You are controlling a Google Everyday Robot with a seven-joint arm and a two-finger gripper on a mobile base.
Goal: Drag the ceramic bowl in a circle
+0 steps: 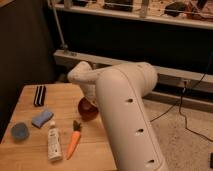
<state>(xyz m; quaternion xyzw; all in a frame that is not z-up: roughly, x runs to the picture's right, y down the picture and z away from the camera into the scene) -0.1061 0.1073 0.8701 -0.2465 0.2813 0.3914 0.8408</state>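
Observation:
The ceramic bowl [85, 112] is small, glossy and orange-red. My gripper holds it by the rim over the wooden table [60, 100] right of the middle, just behind the carrot [74, 140]. My white arm [125, 115] rises from the lower right, bends and reaches down over the bowl. My gripper [92, 103] is at the end of the arm, right at the bowl's far right rim, and the arm hides most of it. The arm also covers the bowl's right side.
A black striped object [39, 95] lies at the table's back left. A blue sponge [42, 118], a flat blue-grey disc [20, 131] and a white tube [53, 142] lie at the front left. A metal shelf rail runs behind the table.

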